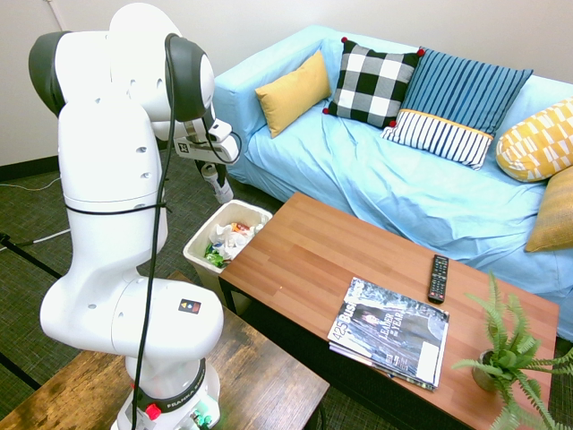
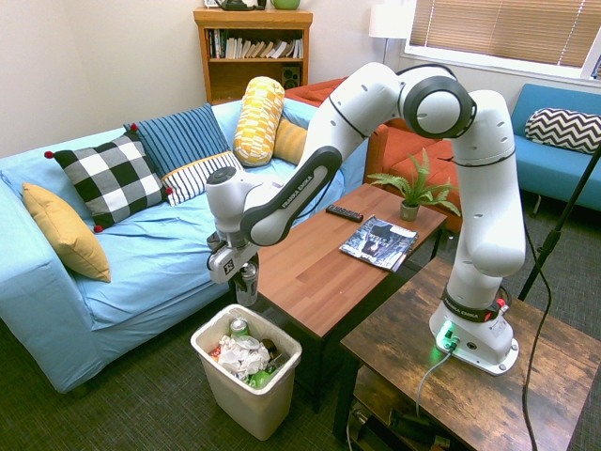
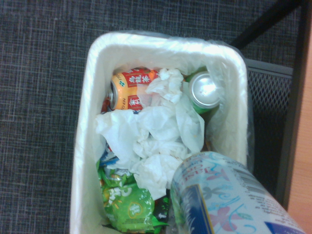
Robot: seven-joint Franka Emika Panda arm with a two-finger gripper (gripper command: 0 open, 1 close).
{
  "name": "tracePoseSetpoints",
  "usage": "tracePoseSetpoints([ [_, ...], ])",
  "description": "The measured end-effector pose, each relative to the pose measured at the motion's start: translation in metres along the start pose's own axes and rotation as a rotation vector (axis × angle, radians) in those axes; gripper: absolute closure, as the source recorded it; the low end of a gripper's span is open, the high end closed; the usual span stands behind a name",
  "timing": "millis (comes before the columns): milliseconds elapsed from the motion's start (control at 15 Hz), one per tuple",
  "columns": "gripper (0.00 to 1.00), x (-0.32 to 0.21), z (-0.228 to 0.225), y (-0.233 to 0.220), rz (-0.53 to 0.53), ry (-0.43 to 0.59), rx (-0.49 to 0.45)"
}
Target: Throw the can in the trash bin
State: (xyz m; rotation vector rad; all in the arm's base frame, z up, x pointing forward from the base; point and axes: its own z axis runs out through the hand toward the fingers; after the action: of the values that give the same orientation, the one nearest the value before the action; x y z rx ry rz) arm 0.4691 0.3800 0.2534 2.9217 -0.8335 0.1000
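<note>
Below me stands the white trash bin [image 2: 246, 413], litter inside. My gripper [image 2: 246, 270] grips the can [image 3: 226, 197] above it: silvery, blue-panelled, decorated with pinkish flowers and turquoise swirls, reddish lettering near one end.

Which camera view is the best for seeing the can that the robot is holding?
The wrist view: the can appears large, its printed flowers visible. The second exterior view shows it small, hanging from the tool; the first exterior view, small and pale.

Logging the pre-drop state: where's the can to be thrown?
The can is in the gripper, above the trash bin in the second exterior view.
</note>
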Motion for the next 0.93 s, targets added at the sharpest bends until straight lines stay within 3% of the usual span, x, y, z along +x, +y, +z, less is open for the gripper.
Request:
tracePoseSetpoints([
  [67, 0.0, -0.001, 0.007, -0.007, 0.004, 0.0, -0.004],
  [933, 0.0, 0.022, 0.024, -0.022, 0.045, 0.008, -0.043],
])
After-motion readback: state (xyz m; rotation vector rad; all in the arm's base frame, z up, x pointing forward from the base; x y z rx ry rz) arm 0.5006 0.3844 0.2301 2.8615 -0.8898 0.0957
